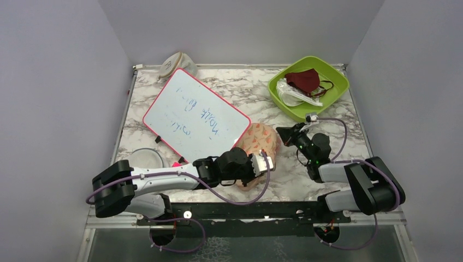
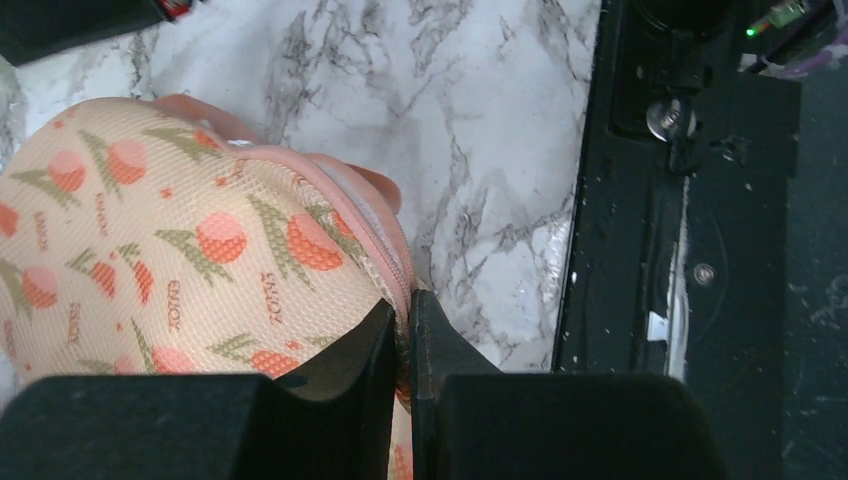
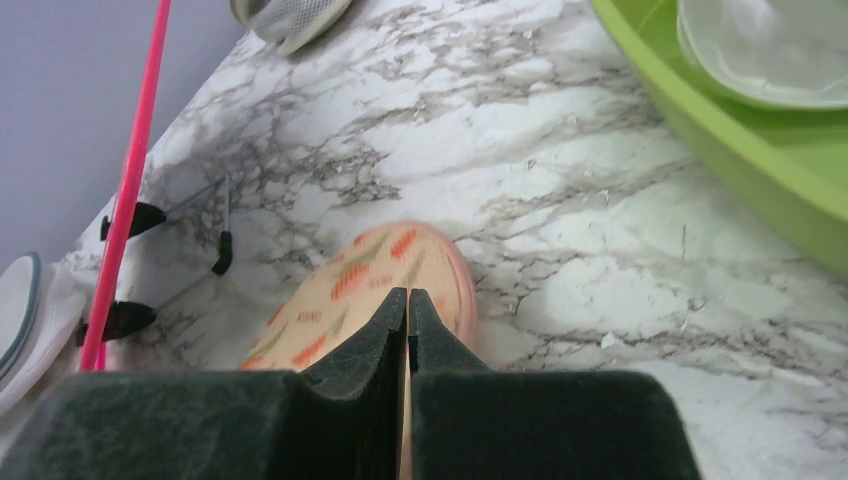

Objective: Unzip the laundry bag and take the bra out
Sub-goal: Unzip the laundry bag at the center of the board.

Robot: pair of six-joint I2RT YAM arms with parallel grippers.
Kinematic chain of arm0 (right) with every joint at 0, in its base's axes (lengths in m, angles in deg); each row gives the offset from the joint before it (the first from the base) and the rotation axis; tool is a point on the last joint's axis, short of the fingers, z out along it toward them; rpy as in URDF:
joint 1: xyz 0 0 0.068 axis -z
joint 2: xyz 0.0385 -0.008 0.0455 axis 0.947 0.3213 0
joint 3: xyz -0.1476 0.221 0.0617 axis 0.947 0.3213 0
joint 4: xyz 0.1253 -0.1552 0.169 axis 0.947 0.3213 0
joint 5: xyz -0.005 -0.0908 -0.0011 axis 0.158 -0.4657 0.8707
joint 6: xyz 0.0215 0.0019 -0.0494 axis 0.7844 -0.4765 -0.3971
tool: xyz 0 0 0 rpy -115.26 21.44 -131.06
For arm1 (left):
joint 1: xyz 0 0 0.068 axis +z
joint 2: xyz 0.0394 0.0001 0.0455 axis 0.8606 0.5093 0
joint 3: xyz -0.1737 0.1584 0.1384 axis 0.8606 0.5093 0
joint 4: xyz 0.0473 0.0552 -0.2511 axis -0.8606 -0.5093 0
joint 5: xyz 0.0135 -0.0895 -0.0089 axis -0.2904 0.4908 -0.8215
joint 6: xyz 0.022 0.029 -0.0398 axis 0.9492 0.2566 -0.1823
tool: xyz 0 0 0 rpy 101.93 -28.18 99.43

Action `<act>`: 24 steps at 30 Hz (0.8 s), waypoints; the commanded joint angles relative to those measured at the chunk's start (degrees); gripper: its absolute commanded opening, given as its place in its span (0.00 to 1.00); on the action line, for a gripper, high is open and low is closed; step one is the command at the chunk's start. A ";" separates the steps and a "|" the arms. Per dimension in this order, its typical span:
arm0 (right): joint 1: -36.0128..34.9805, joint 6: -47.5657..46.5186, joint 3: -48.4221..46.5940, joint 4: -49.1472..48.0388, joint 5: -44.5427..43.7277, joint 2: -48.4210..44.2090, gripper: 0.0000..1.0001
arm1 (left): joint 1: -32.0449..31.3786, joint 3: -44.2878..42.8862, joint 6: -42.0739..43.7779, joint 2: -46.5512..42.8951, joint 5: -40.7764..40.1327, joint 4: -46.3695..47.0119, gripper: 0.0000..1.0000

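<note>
The peach laundry bag (image 1: pixel 257 143) with orange-red and green prints lies near the table's front middle. It fills the left of the left wrist view (image 2: pixel 150 260). My left gripper (image 1: pixel 267 162) is at the bag's near right end, shut on its pink zip edging (image 2: pixel 403 320). My right gripper (image 1: pixel 285 134) is shut and holds nothing I can see. It hovers just right of the bag's far end, with the bag (image 3: pixel 370 275) beyond its tips (image 3: pixel 407 297). The zip looks closed where it shows. The bra is not in view.
A pink-framed whiteboard (image 1: pixel 196 114) leans over the table left of the bag. A green bin (image 1: pixel 327 103) at the back right holds a maroon mask (image 1: pixel 303 80) and a clear plastic wrapper (image 1: pixel 292 94). A beige rounded fabric thing (image 1: pixel 176 65) sits at the back. A round white lid (image 1: pixel 146 159) lies front left.
</note>
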 commanded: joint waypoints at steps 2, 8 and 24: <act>0.39 -3.52 -2.76 -5.97 -2.39 1.83 0.01 | -0.57 2.49 -0.78 -3.47 3.72 0.50 0.00; 0.39 -1.05 -8.05 11.84 11.01 -5.27 0.01 | -0.50 2.60 -2.41 -5.81 -3.45 0.11 0.00; 1.00 -3.83 9.76 12.26 20.05 -26.74 0.60 | 0.52 12.22 -2.64 -16.20 -9.03 9.74 0.00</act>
